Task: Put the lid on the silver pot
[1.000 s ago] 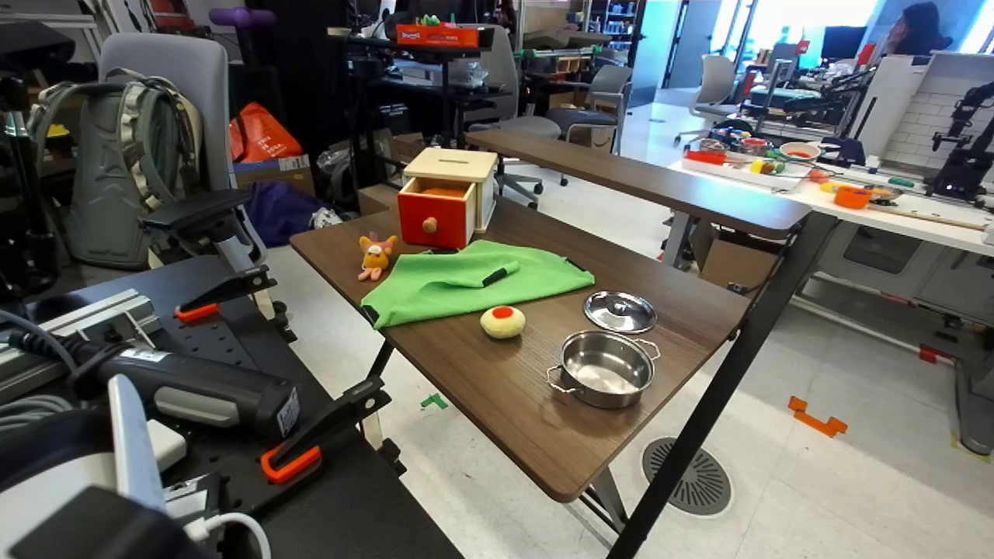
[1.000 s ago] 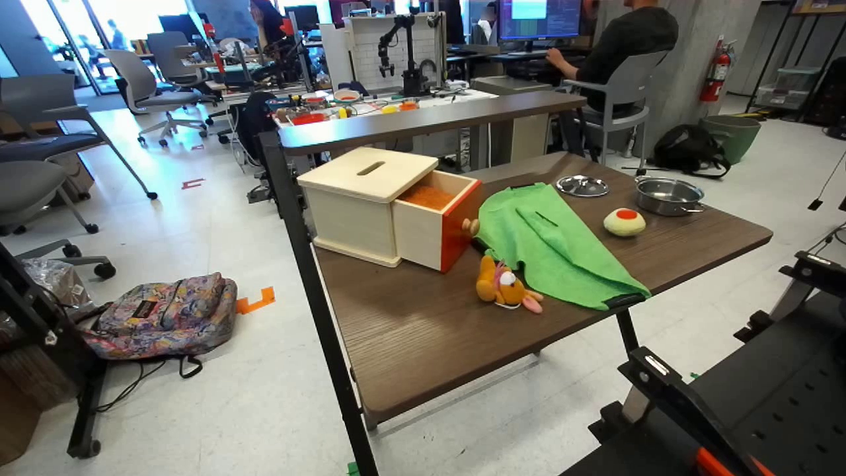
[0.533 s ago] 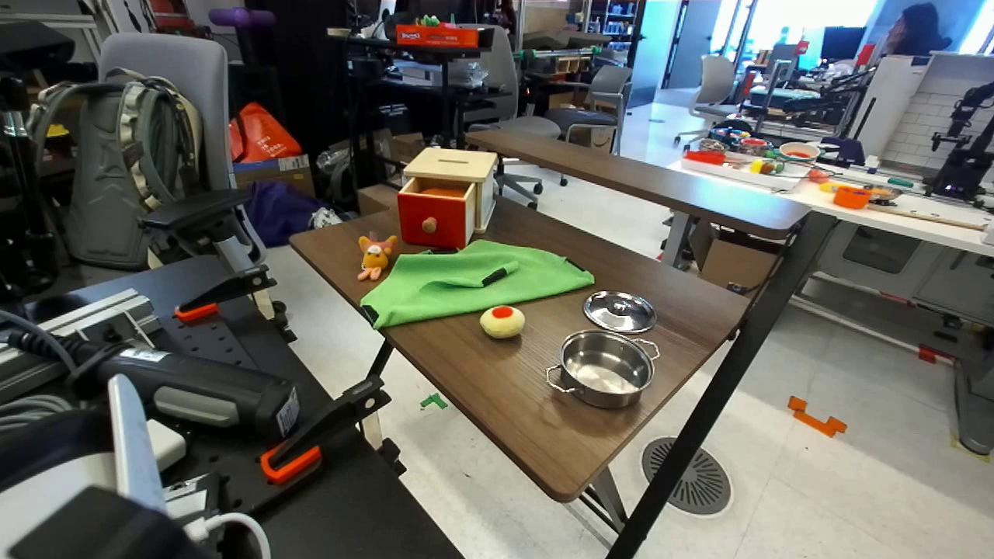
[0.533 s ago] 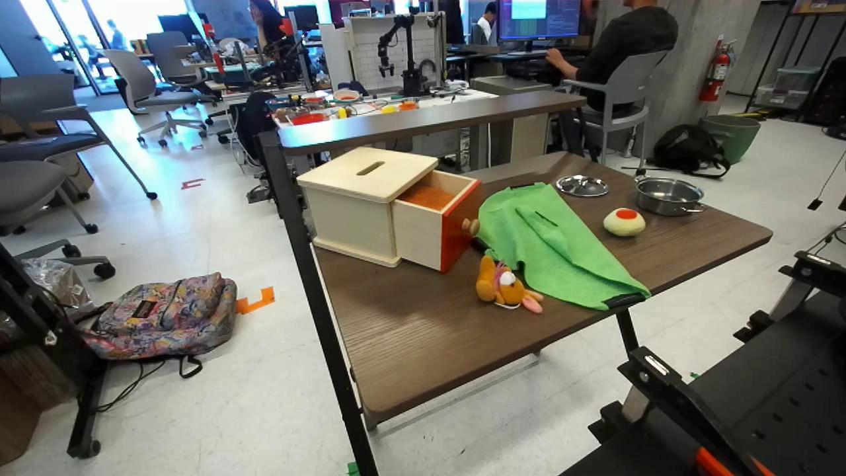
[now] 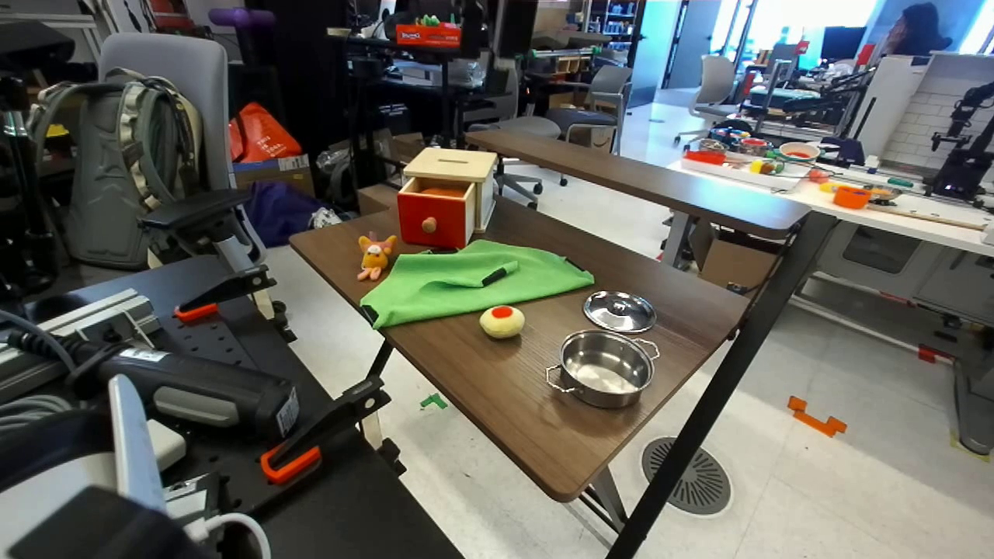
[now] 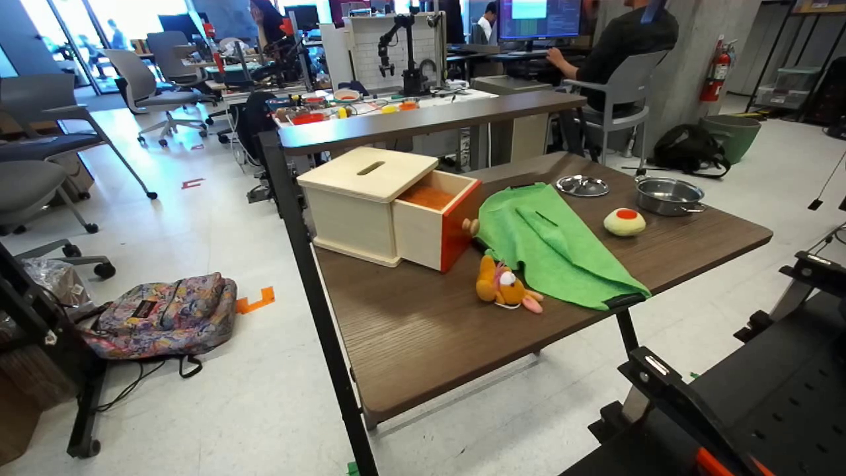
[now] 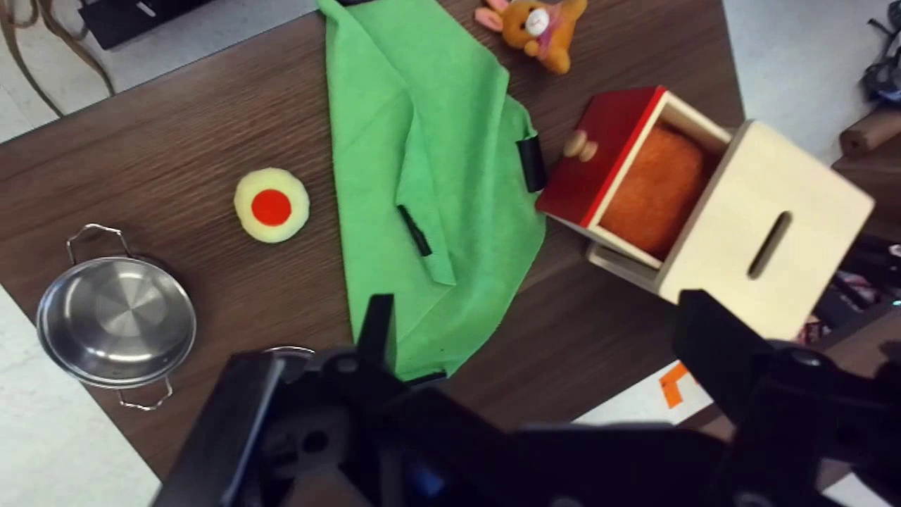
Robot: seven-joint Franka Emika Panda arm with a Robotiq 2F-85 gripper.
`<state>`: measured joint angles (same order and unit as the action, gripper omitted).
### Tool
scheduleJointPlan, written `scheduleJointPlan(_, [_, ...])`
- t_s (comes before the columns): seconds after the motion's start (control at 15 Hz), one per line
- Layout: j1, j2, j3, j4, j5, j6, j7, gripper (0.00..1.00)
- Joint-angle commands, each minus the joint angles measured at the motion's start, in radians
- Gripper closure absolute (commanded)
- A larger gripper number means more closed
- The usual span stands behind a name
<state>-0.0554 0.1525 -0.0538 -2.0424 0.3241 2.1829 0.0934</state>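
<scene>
The shiny round lid [image 5: 620, 311] lies flat on the brown table with its knob up, in both exterior views [image 6: 582, 186]. In the wrist view only a sliver of the lid [image 7: 290, 350] shows; my gripper hides the rest. The silver pot [image 5: 606, 368] stands upright and uncovered close beside the lid, and it shows in both exterior views [image 6: 670, 196]. In the wrist view the pot [image 7: 117, 322] is at the left. My gripper [image 7: 538, 296] is open with nothing between its fingers, high above the table. A dark part of it seems to show at the top of an exterior view [image 5: 514, 29].
A green cloth [image 7: 450, 176] covers the table's middle. A wooden box [image 6: 367, 205] with a half-open red drawer stands at one end, an orange plush toy [image 6: 505, 284] near it. A yellow plush piece with a red spot [image 5: 502, 322] lies between cloth and pot. A raised shelf [image 5: 637, 182] runs behind.
Dark parts, seemingly my gripper, have come in at the top edge of an exterior view, and a small bluish part at the other's top. The lid, pot and other table objects have not moved.
</scene>
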Motion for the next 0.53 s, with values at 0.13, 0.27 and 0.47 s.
scheduleJointPlan(0.13, [-0.023,0.116,-0.003,0.067,0.009,0.01,0.033,0.0])
scheduleJointPlan(0.27, [-0.023,0.133,-0.003,0.087,0.01,0.01,0.042,0.0])
scheduleJointPlan(0.47, [-0.02,0.158,0.002,0.104,0.031,0.108,0.041,0.0])
